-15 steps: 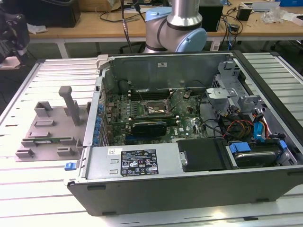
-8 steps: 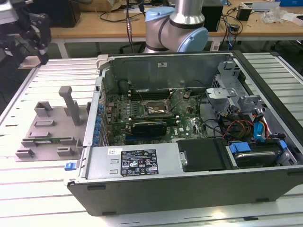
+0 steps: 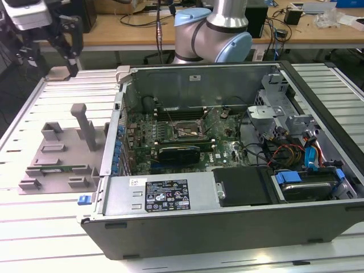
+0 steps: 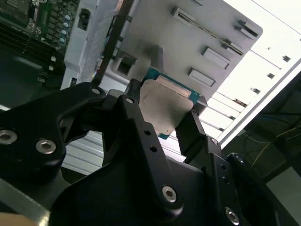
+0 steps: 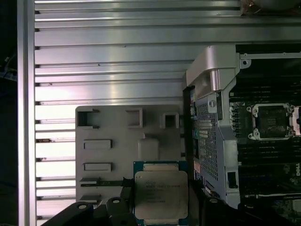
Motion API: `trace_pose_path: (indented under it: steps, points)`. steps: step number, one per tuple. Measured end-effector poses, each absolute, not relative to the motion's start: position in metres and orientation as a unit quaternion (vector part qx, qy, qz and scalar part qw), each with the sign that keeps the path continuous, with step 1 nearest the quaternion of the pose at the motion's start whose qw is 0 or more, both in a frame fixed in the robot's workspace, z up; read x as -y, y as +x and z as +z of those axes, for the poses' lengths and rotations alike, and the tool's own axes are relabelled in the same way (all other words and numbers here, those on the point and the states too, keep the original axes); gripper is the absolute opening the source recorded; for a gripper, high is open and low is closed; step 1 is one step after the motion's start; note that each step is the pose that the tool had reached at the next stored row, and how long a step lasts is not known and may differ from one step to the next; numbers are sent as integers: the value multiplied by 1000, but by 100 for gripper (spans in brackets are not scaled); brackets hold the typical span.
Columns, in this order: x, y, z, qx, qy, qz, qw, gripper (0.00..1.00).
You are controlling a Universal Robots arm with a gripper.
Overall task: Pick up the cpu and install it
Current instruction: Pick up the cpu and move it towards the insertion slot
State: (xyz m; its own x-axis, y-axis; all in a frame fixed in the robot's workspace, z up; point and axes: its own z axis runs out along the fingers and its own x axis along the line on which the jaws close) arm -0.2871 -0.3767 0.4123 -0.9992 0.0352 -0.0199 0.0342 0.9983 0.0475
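Observation:
The cpu [image 5: 161, 195] is a small square chip with a pale silver top and a green-blue edge. My gripper [image 5: 162, 213] is shut on it, with a black finger on either side. The second wrist view shows the cpu [image 4: 164, 106] clamped between the fingers [image 4: 133, 101] of the gripper [image 4: 164, 115]. In the exterior view the gripper [image 3: 51, 60] hangs at the upper left, above the far end of the grey holder tray [image 3: 57, 153] and outside the case. The open cpu socket [image 3: 185, 129] lies on the motherboard inside the case, also seen in the first wrist view [image 5: 273, 121].
The open computer case [image 3: 227, 196] lies on its side on the slatted metal table [image 3: 45, 227]. A black expansion card [image 3: 179, 152] sits just in front of the socket. Cables and drive bays [image 3: 301, 153] fill the case's right end. The holder tray has upright posts [image 3: 85, 125].

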Motion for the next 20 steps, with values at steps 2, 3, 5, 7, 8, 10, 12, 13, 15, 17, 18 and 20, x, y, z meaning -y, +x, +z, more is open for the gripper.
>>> trace_pose_path:
  steps: [2, 3, 5, 7, 8, 10, 12, 13, 15, 17, 18, 20]
  points:
    - [377, -276, 412, -1000, 17, 24, 10, 55]
    - [377, -268, 412, -1000, 17, 24, 10, 55]
    - [377, -254, 412, -1000, 17, 24, 10, 55]
    - [377, -242, 412, -1000, 17, 24, 10, 55]
    - [377, -233, 412, -1000, 17, 24, 10, 55]
    - [377, -212, 412, -1000, 17, 24, 10, 55]
    - [377, -196, 412, -1000, 17, 24, 10, 55]
    - [377, -191, 412, -1000, 17, 24, 10, 55]
    - [377, -181, 412, -1000, 17, 24, 10, 55]
    - [377, -162, 412, -1000, 17, 24, 10, 55]
    - [377, -157, 412, -1000, 17, 24, 10, 55]
    - [377, -146, 412, -1000, 17, 24, 10, 55]
